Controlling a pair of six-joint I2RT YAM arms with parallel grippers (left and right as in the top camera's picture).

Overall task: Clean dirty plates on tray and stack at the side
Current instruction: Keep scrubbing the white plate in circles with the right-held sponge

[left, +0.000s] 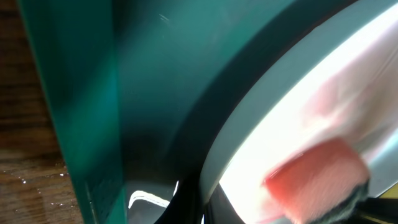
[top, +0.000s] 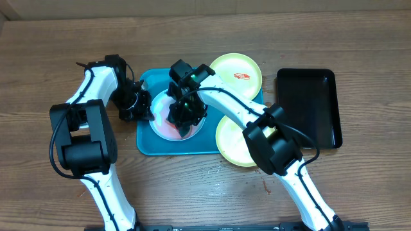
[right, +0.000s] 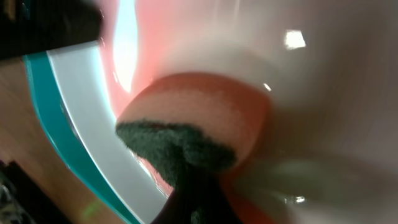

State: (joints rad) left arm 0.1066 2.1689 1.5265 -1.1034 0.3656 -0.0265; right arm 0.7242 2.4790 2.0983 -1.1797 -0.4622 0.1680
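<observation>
Overhead: right arm (top: 225,102) over blue plate (top: 164,128)

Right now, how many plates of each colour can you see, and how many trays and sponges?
Light blue plate: 1
Yellow-green plates: 2
Turquoise tray: 1
Black tray: 1
Sponge: 1
Total: 6

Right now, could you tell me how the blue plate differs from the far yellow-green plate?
The blue plate lies in the tray; the far yellow-green plate lies by its far right corner. The blue plate has a sponge pressed on it by the right gripper; the far yellow-green plate is untouched, with a small red smear. Both are round and shallow.
</observation>
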